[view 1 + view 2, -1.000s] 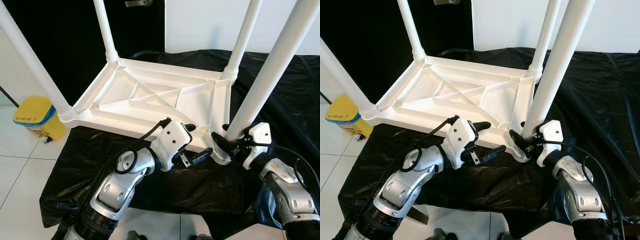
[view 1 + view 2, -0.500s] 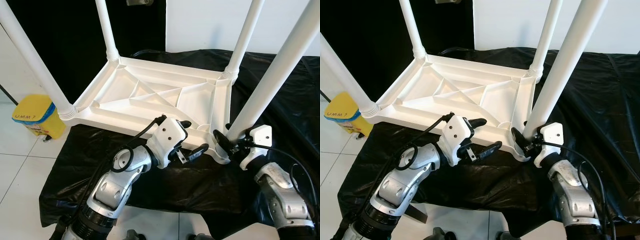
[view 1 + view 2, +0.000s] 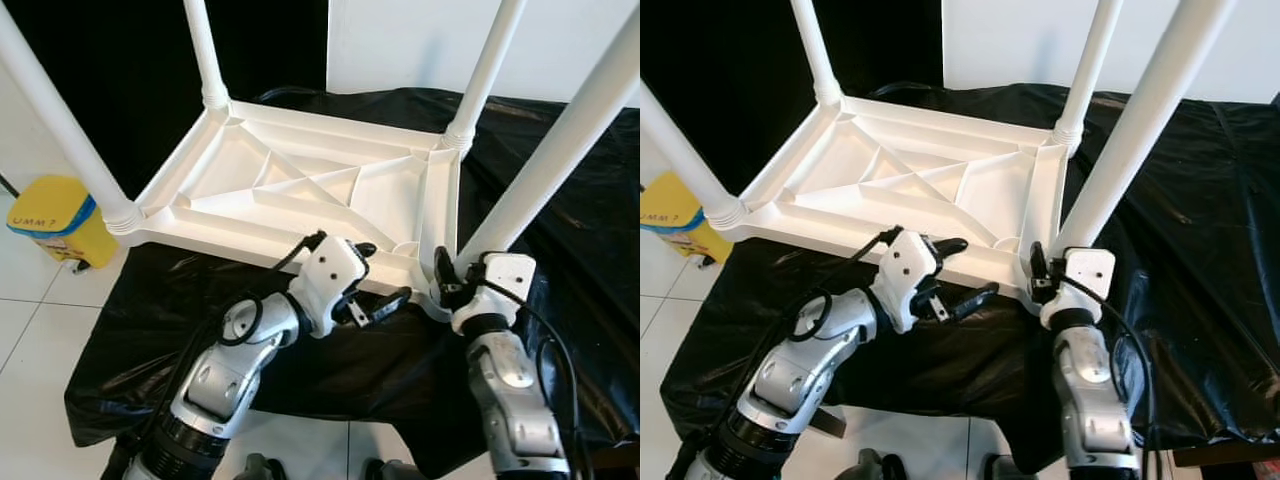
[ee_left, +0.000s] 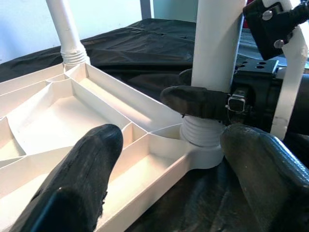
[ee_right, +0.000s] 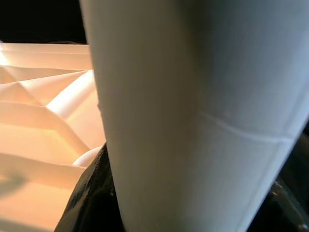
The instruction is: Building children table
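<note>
Since 1 s ago the right gripper [image 3: 447, 283] has turned more upright at the near-right leg [image 3: 545, 165], fingers clamped on it just above the socket. White table [image 3: 300, 190] lies upside down on black sheet [image 3: 560, 210], four legs pointing up. Left gripper [image 3: 378, 290] sits at table's near edge beside that leg, fingers apart, one over the table, one outside the rim. Yellow bin [image 3: 50, 218] on floor, left of table.

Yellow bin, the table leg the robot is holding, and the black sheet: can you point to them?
yellow bin [image 3: 52, 215], left eye view, its side.
table leg [image 3: 555, 150], left eye view, mid-shaft.
black sheet [image 3: 1200, 230], right eye view, bare part at right.
</note>
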`<state>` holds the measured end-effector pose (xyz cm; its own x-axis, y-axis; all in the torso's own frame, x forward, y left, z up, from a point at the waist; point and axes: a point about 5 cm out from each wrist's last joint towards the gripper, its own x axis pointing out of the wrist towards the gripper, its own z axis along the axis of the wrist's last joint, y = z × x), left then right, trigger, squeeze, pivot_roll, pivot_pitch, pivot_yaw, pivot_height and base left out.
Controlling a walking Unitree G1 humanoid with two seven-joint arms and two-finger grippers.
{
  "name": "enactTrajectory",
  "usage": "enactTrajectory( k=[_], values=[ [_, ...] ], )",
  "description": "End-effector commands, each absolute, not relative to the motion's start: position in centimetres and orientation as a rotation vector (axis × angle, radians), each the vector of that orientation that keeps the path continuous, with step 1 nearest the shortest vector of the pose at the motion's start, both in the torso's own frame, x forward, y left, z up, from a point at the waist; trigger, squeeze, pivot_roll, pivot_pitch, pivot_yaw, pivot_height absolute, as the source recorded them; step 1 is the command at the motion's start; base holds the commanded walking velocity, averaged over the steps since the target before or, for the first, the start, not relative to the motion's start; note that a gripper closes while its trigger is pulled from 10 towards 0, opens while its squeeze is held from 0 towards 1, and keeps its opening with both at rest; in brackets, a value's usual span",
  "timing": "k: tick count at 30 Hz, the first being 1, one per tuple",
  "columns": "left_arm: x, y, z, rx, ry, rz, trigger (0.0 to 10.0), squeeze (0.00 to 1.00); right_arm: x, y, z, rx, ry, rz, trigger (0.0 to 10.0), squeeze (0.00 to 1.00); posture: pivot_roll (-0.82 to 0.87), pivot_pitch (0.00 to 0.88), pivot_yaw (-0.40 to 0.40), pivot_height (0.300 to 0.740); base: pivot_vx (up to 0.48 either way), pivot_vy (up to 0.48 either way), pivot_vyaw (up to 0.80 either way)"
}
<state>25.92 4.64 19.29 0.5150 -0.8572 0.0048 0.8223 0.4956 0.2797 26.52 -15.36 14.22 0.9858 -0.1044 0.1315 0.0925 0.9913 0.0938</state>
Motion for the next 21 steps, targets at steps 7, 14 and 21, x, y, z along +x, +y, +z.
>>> enactTrajectory(
  k=[7, 14, 21],
  values=[
    [25.9, 4.5, 19.1, 0.262, -0.151, -0.984, 10.0, 0.00, 26.4, -15.0, 11.7, 0.113, -0.007, -0.136, 10.0, 0.00, -0.12, 0.142, 0.000, 0.740, 0.000, 0.000, 0.00],
    [26.0, 4.3, 19.3, 0.248, -0.156, -0.989, 10.0, 0.00, 26.5, -14.1, 12.1, 0.117, -0.034, -0.077, 10.0, 0.00, -0.13, 0.123, 0.002, 0.740, 0.000, 0.000, 0.00],
    [26.3, 4.3, 19.5, 0.244, -0.165, -0.992, 10.0, 0.00, 26.9, -14.7, 12.9, 0.117, -0.086, -0.068, 10.0, 1.00, -0.13, 0.105, 0.007, 0.740, 0.000, 0.000, 0.00]
  ],
)
